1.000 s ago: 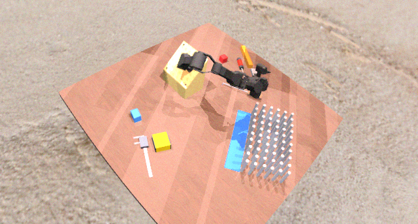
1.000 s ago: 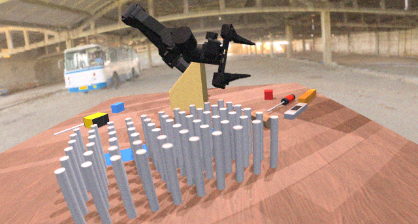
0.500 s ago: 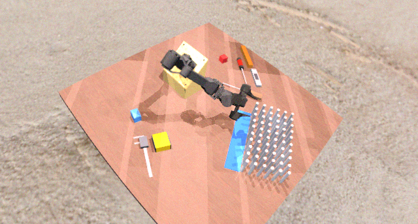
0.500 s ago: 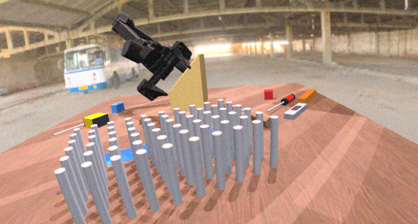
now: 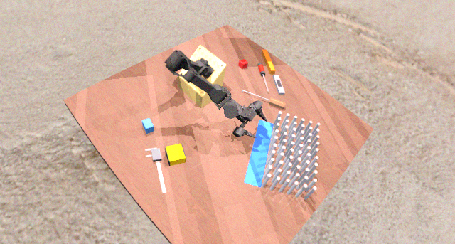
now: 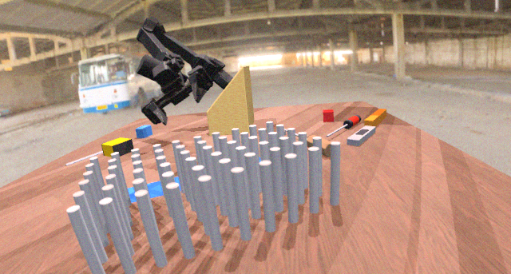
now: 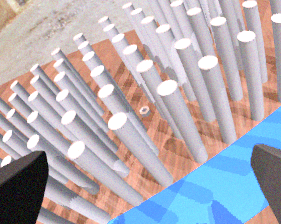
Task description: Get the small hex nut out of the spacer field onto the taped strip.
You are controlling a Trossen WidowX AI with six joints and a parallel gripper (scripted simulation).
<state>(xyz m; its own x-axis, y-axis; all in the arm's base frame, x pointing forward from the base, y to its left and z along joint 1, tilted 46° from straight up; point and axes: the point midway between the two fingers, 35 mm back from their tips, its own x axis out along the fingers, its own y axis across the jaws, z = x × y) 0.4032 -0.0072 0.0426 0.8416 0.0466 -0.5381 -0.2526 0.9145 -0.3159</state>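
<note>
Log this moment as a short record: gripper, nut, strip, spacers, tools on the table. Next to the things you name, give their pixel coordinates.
gripper: open (image 5: 250, 124) (image 6: 177, 112) (image 7: 150, 175), holding nothing, raised near the strip
nut: on the table among the spacers (image 7: 144, 110), not on the strip
strip: blue (image 5: 257, 162) (image 6: 153, 190) (image 7: 191, 192), along one side of the spacers
spacers: standing (image 5: 291, 155) (image 6: 241, 206) (image 7: 183, 125)
tools: red-handled screwdriver (image 5: 261, 70) (image 6: 351, 122) and wooden-handled tool (image 5: 277, 103) (image 6: 319, 144), both lying outside the spacers

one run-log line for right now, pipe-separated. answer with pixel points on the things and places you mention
hand (image 5: 252, 129) (image 6: 177, 102) (image 7: 153, 160): open, empty | nut (image 7: 144, 110): among spacers (image 5: 292, 148) (image 6: 241, 206) (image 7: 183, 125) | tape strip (image 5: 257, 162) (image 6: 149, 191) (image 7: 191, 192): no nut on it | tool: none held
</note>
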